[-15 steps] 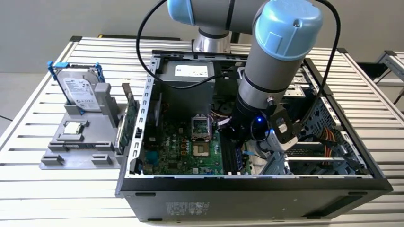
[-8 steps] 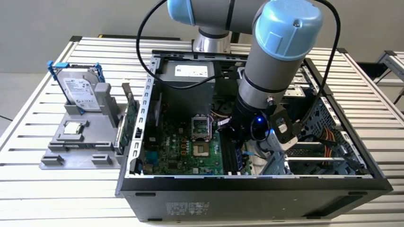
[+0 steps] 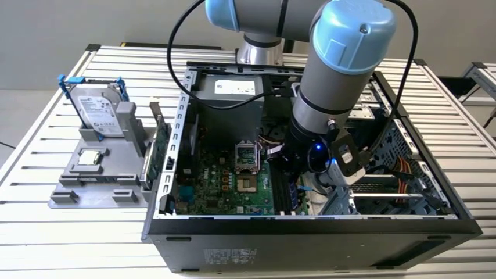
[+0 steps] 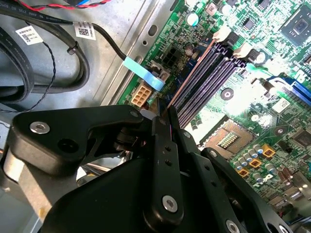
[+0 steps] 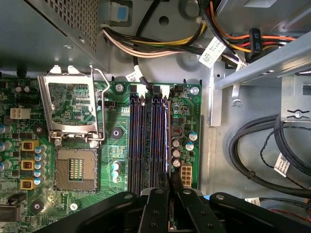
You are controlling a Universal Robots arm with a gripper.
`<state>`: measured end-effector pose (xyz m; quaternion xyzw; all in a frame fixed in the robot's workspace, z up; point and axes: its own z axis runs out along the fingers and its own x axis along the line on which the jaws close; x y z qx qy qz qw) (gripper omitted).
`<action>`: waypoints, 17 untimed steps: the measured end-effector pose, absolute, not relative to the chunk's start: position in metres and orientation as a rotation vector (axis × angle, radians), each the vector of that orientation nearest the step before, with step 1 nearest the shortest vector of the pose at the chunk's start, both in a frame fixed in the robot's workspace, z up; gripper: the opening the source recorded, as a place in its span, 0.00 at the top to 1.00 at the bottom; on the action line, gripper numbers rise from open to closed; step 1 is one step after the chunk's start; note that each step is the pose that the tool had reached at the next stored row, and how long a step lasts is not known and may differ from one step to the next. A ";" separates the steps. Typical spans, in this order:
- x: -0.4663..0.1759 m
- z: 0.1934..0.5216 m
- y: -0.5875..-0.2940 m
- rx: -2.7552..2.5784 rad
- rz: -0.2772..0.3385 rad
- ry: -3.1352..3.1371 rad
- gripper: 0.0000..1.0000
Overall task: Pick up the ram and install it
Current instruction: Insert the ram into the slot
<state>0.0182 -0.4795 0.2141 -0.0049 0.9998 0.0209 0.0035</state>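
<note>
Exterior view: arm reaches into the open PC case (image 3: 310,224) on the slatted surface (image 3: 46,221), pincer (image 3: 310,174) low over the motherboard.

Second wrist view: pincer (image 4: 163,114) pinched narrow on the ram (image 4: 187,77), seen edge-on at the outermost slot; insertion step, needing a straight press down.

First wrist view: slots (image 5: 150,141) and open CPU socket (image 5: 74,170) seen from above.

Ram (image 5: 167,141) — upright in motherboard (image 5: 114,145) slot

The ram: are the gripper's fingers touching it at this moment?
Touching. In both wrist views the gripper is pinched on the ram, seen edge-on, standing over the slots.
</note>
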 end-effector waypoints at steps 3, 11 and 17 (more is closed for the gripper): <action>0.018 0.214 -0.480 -0.015 0.066 3.133 1.00; 0.018 0.215 -0.479 -0.015 0.067 3.133 1.00; 0.018 0.217 -0.479 -0.015 0.060 3.134 1.00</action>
